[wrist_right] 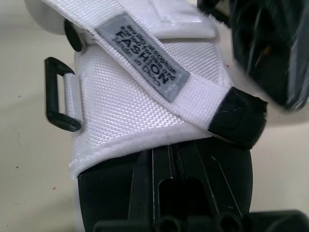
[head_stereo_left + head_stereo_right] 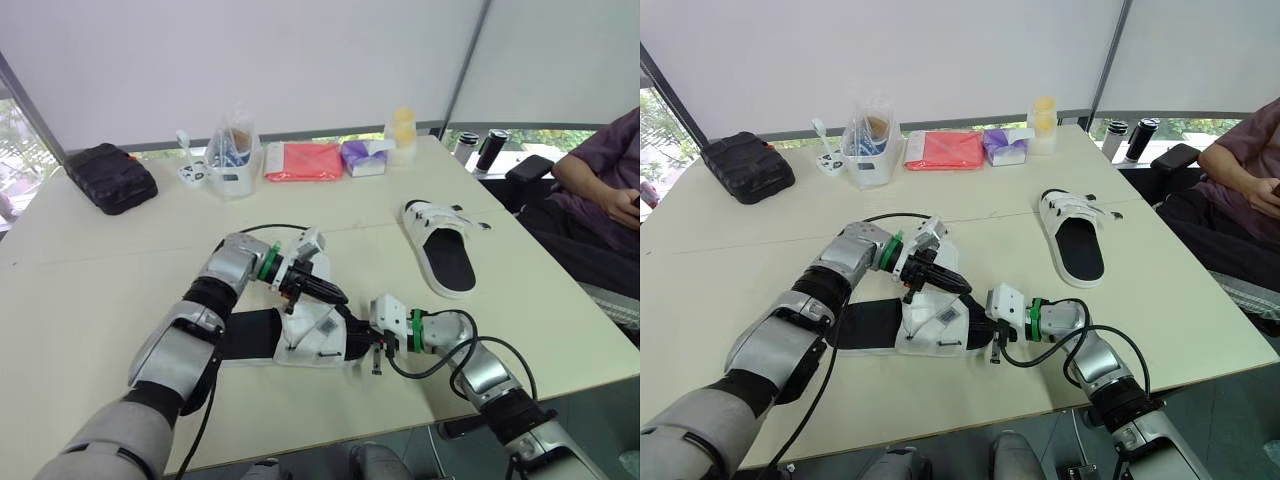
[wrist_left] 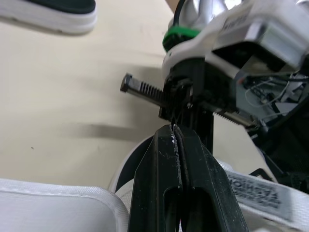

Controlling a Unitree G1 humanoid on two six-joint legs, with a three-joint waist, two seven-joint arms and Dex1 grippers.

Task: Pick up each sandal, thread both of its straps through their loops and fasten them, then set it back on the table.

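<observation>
One white sandal [image 2: 300,338] with a black insole lies on the table [image 2: 120,300] in front of me, between both arms. My right gripper [image 2: 354,340] is shut on its right end. In the right wrist view a white strap [image 1: 145,63] with a grey label and a black tip [image 1: 236,118] crosses above the fingers, beside a black loop [image 1: 60,94]. My left gripper [image 2: 338,296] hovers just over the straps, its fingers [image 3: 159,159] pressed together with nothing seen between them. The second sandal [image 2: 445,255] lies flat at the right.
Along the far edge sit a black case [image 2: 110,177], a white tub with a bag [image 2: 233,165], a red pouch [image 2: 303,160], a purple tissue pack [image 2: 365,157] and yellow cups [image 2: 402,135]. A person [image 2: 600,200] sits at the right corner.
</observation>
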